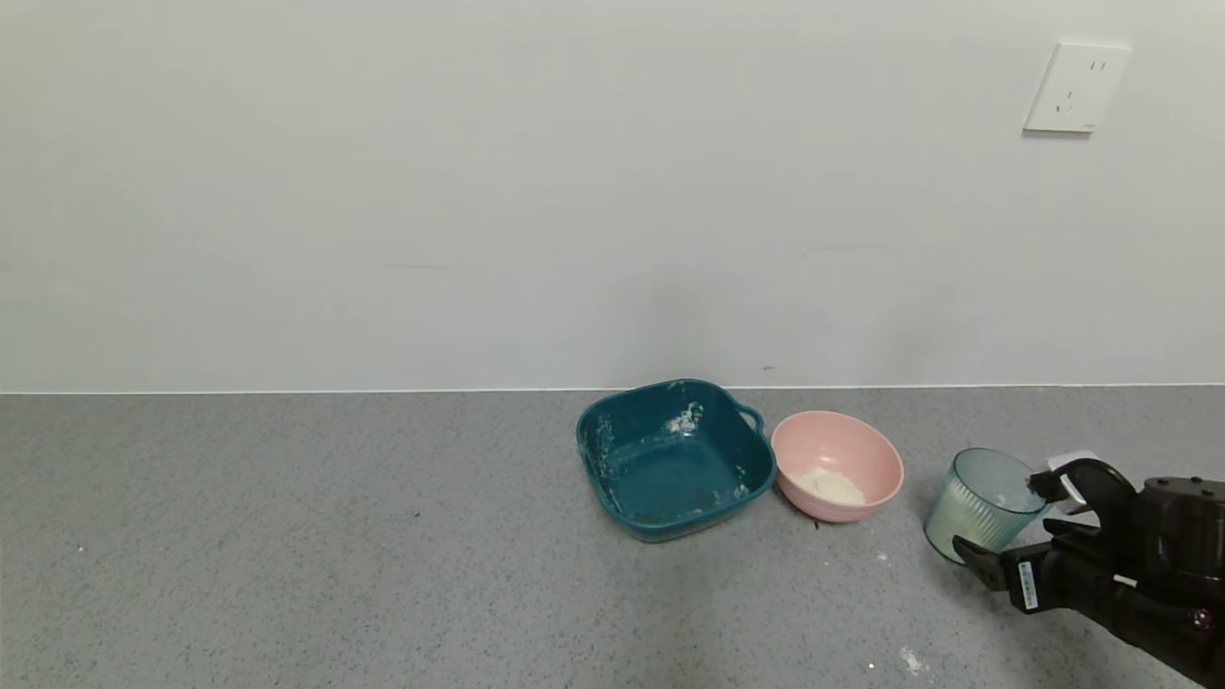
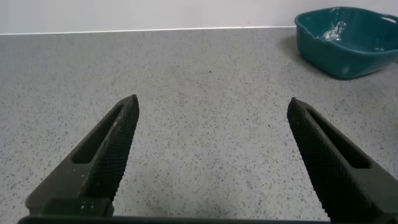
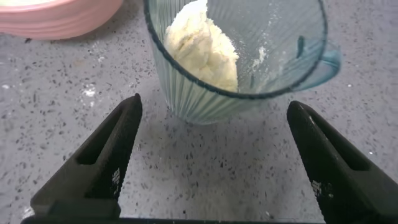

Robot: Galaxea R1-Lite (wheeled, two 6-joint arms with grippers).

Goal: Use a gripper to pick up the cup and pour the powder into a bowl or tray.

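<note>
The pale blue-green ribbed cup (image 1: 981,503) stands on the grey counter at the right, to the right of the pink bowl (image 1: 837,466). In the right wrist view the cup (image 3: 236,59) holds a heap of cream powder (image 3: 202,46). My right gripper (image 1: 1005,522) is open, its fingers on either side just short of the cup, not touching it; it also shows in the right wrist view (image 3: 211,106). The pink bowl holds some white powder (image 1: 831,486). My left gripper (image 2: 212,107) is open and empty over bare counter, out of the head view.
A square dark teal dish (image 1: 673,457) with white smears stands left of the pink bowl, also visible in the left wrist view (image 2: 348,40). Small powder specks lie on the counter (image 1: 909,658). A wall with a socket (image 1: 1076,86) rises behind the counter.
</note>
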